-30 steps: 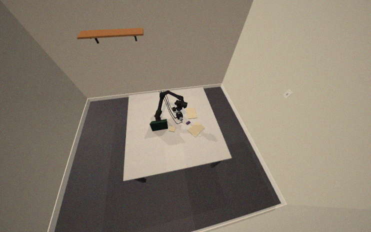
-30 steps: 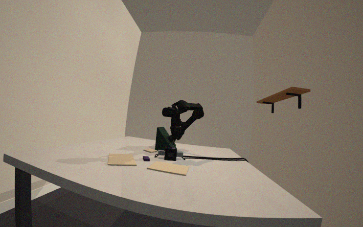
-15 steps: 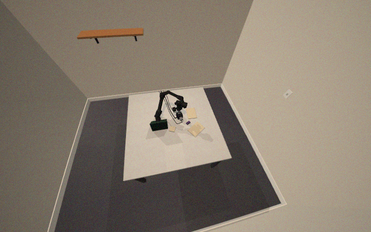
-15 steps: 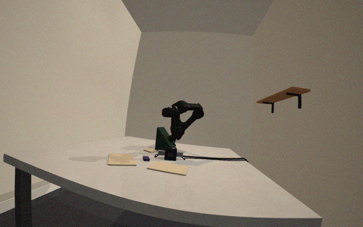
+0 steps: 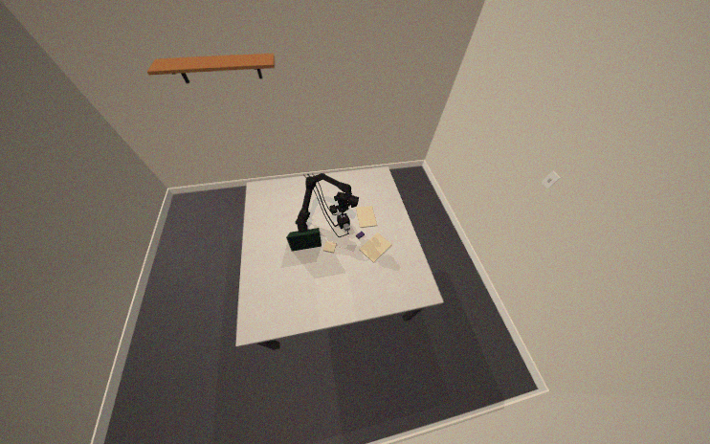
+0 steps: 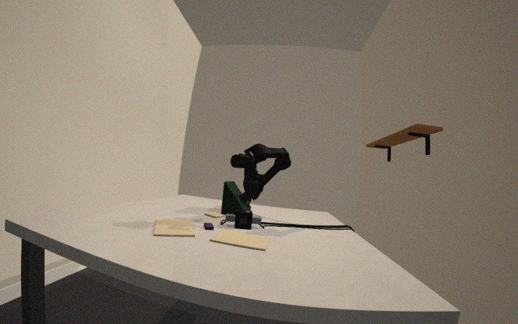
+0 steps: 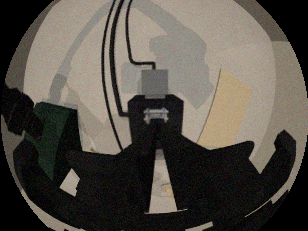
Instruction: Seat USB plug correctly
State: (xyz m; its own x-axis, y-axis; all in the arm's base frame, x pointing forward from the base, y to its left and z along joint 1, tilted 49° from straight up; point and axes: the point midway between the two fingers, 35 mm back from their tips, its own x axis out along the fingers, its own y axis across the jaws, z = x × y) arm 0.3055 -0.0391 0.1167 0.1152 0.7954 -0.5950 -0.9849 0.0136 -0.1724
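My gripper [image 5: 343, 224] [image 6: 245, 209] [image 7: 158, 128] points straight down over the power cube [image 6: 243, 221], a small dark block on a grey base near the middle of the table. In the wrist view the fingertips are shut on the USB plug [image 7: 154, 114], a black body with a pale metal part showing between them. A grey square part [image 7: 155, 83] lies just beyond the plug, and a black cable [image 7: 126, 28] runs to it. I cannot tell how deep the plug sits in the socket, or which way round it is.
A dark green box [image 5: 303, 239] [image 6: 230, 198] [image 7: 49, 130] stands at the arm's base. Three flat tan boards [image 5: 366, 215] [image 5: 375, 247] [image 5: 329, 246] and a small purple block [image 5: 360, 234] [image 6: 208, 225] lie close around the cube. Black cables [image 6: 305, 225] trail across the table towards its far edge.
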